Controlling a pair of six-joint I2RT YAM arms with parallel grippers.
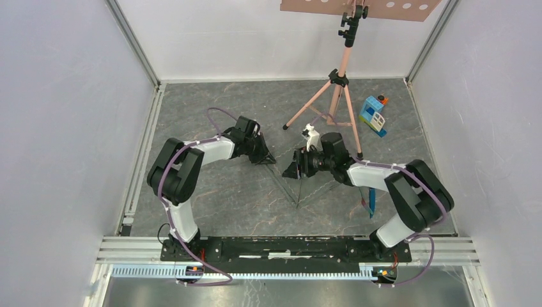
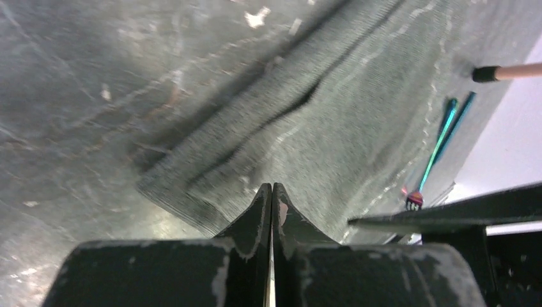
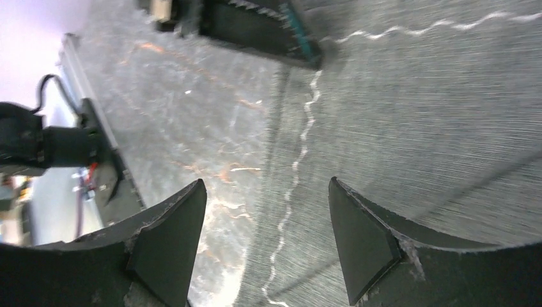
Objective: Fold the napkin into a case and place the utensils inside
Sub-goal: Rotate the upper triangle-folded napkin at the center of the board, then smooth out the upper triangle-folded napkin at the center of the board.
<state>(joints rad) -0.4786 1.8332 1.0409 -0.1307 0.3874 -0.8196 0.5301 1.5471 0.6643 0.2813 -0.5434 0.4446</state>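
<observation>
Left wrist view: my left gripper point(image 2: 272, 188) reaches low, closed tight at the edge of the napkin point(image 2: 358, 115); my right gripper point(image 3: 267, 224) hovers spread wide above its pale stitching

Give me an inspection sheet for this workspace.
Surface: grey marbled floor, scuffed.
Job's things: napkin lying rumpled; utensils beside the right arm.
Clutter: toy block house; tripod.
Tools: left tool shut at the napkin, grip unclear; right tool open over its stitched edge.
Cables: purple cables along both arms.
Surroundings: white walls, metal frame.
</observation>
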